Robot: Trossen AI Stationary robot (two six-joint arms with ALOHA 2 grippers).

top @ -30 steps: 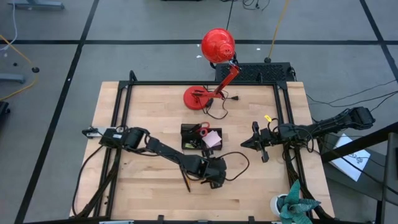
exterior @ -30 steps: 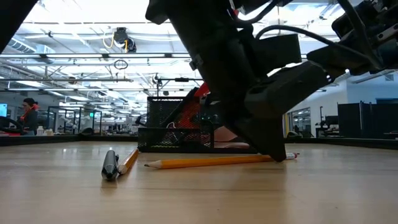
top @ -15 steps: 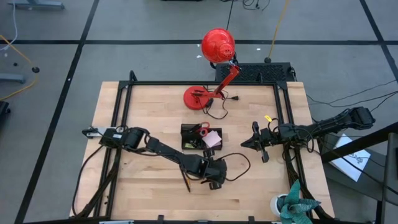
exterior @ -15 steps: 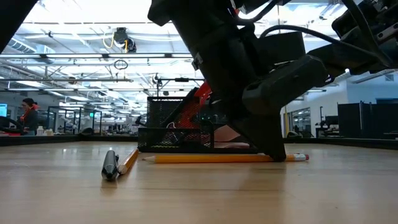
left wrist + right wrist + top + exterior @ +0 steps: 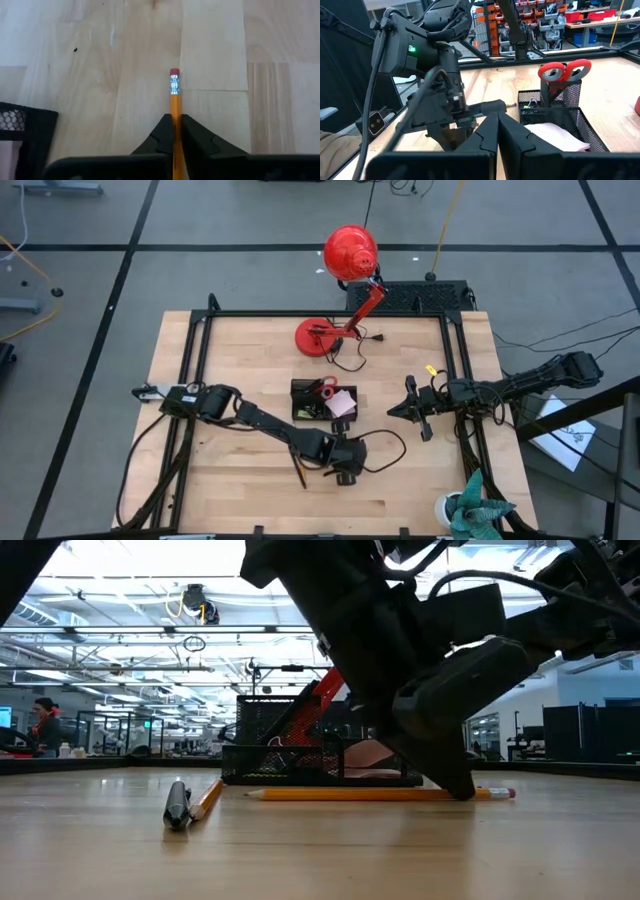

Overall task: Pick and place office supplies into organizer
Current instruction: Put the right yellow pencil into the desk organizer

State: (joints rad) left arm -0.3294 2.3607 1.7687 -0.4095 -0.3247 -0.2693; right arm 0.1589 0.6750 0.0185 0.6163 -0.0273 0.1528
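Closing its fingers around an orange pencil (image 5: pixel 175 107), the left gripper (image 5: pixel 174 131) sat low on the table (image 5: pixel 215 45); the right gripper (image 5: pixel 493 131) waited closed and empty.

In the left wrist view the orange pencil (image 5: pixel 174 107) is cut off by the lower edge of the frame, its point unseen. At lower left only a corner of the black mesh organizer (image 5: pixel 22 132) is shown. In the low view the organizer's contents (image 5: pixel 330 755) are partly masked by the left arm.
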